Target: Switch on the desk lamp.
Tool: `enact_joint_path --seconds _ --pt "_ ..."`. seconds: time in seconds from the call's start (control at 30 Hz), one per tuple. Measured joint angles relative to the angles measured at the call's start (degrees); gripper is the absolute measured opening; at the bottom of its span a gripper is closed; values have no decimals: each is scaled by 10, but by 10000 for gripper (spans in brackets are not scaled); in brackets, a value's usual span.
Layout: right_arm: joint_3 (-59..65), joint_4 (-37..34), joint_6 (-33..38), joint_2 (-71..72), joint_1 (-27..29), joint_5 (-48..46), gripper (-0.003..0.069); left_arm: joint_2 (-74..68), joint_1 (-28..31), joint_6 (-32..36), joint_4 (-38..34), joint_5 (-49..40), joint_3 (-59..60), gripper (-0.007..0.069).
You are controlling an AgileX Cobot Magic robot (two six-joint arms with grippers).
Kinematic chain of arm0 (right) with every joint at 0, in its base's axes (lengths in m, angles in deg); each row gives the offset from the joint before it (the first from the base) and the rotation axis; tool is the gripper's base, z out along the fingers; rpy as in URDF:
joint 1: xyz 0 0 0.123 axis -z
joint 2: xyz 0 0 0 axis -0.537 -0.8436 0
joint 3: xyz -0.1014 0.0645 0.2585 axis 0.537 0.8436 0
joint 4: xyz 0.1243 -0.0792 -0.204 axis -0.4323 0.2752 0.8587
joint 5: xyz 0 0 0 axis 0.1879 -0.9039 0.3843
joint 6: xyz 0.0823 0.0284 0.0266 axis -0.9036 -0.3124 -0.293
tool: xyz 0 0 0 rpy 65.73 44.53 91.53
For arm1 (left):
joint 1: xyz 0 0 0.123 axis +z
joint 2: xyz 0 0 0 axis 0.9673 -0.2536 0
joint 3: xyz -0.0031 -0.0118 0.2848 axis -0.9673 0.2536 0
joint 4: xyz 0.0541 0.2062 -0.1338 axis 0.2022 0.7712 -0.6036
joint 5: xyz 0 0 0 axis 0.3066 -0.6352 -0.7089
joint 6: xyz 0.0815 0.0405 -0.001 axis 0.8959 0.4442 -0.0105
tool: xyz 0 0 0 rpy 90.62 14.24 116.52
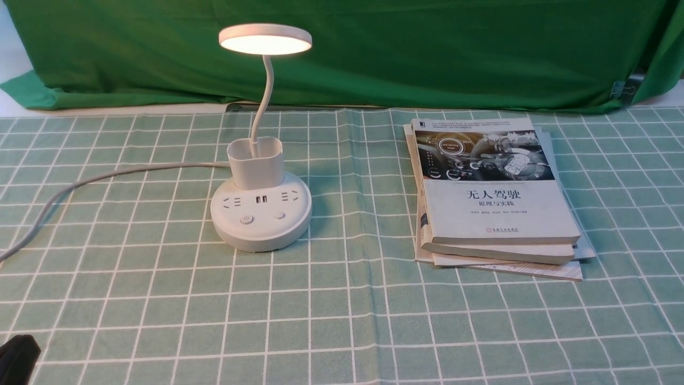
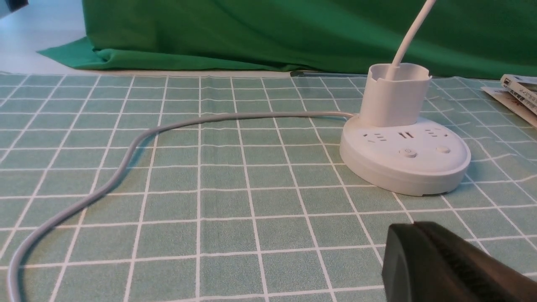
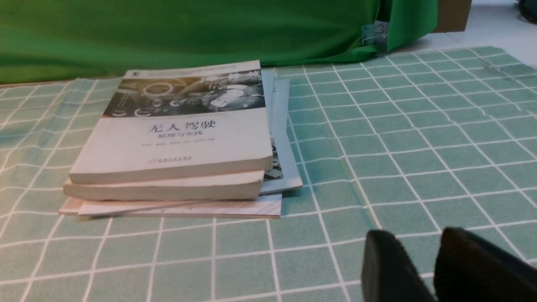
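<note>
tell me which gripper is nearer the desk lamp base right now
Left. The left gripper is held above the tablecloth, well in front of the desk lamp base. The right gripper is over by the stack of books, with the lamp outside its wrist view.

Left gripper (image 2: 453,268) seemingly closed; right gripper (image 3: 436,268) fingers (image 3: 390,268) slightly parted.

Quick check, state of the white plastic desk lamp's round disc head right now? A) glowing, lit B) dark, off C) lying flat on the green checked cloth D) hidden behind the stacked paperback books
A: the white plastic desk lamp has its disc head glowing warm white on its underside in the front view, raised on the gooseneck above the base.
</note>
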Motion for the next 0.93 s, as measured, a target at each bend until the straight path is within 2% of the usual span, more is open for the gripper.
enact_joint_path --seconds 0.93 --pt "0 0 0 0 0 0 240 0 0 5 11 0 0 2"
